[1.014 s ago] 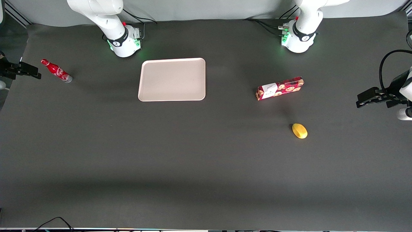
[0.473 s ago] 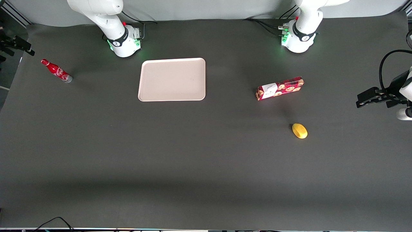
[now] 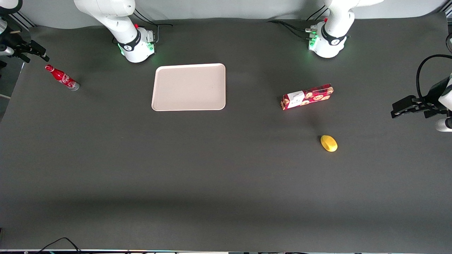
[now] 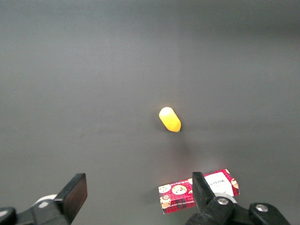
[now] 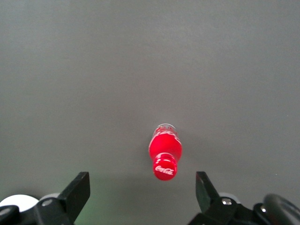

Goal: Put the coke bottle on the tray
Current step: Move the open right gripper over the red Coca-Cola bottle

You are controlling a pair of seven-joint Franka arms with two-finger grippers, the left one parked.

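The coke bottle [image 3: 62, 77] lies on its side on the table [image 3: 226, 169], toward the working arm's end and well apart from the tray [image 3: 189, 87]. The gripper [image 3: 33, 50] hovers above the bottle and slightly farther from the front camera than it, touching nothing. Its fingers [image 5: 75, 193] are spread wide. In the wrist view the red cap points toward the bottom of the image; the bottle's long axis is horizontal and sits roughly midway between the fingers. The coming move probably calls for a straight descent with little sideways correction.
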